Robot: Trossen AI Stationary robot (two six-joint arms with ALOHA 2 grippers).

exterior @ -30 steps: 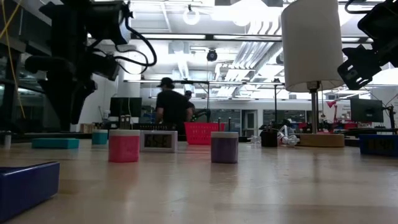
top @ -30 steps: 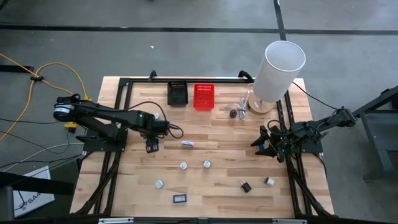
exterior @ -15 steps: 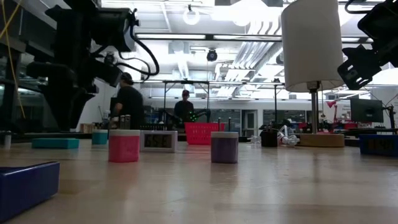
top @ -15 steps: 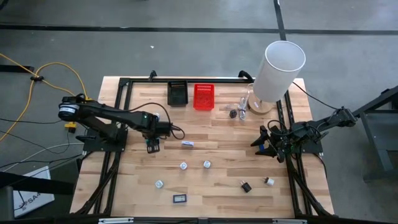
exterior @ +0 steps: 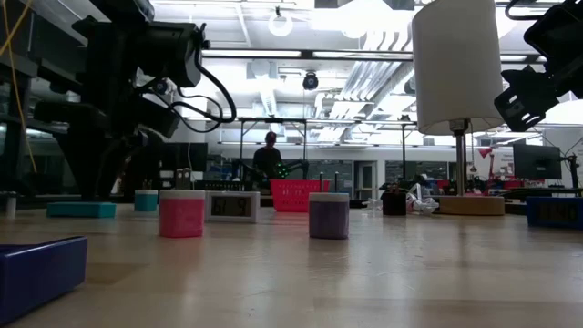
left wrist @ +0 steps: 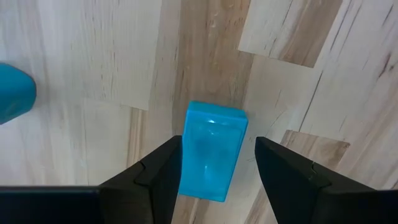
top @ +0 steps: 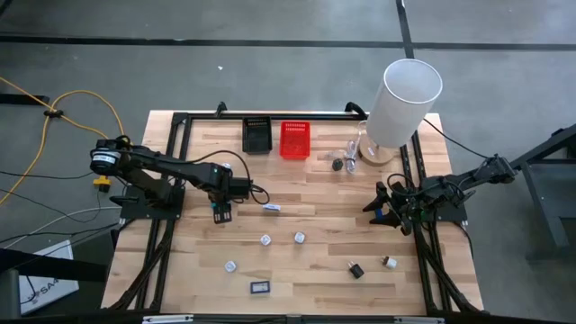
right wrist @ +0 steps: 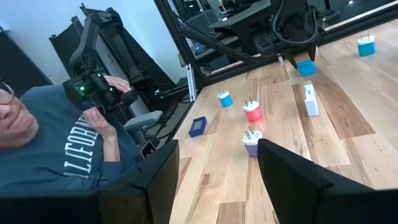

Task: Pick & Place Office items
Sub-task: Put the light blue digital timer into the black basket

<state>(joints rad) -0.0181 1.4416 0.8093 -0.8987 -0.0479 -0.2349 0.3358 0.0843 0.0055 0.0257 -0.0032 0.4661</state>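
A teal block [left wrist: 214, 152] lies flat on the wooden table. My left gripper [top: 220, 212] points straight down over it, open, with one finger on each side of the block's long sides; I cannot tell whether either finger touches it. The low view shows the block [exterior: 82, 209] under the dark arm. A white-blue bar [top: 271, 208] lies just right of it. Small plug-like pieces [top: 265, 240] [top: 299, 238] [top: 230, 266], a black-framed tag [top: 259, 286] and a black clip [top: 356, 269] are scattered toward the near edge. My right gripper [top: 378, 205] waits open at the right edge.
A black mesh basket [top: 256, 136] and a red one [top: 294, 140] stand at the far edge. The tall white cylinder [top: 403, 101] is at the far right. Another teal piece [left wrist: 12, 93] lies close to the block. A person [right wrist: 62, 143] sits beyond the table's near edge.
My left arm has moved only slightly while its gripper stays open above the teal block. In the room behind, a person has walked off toward the left.
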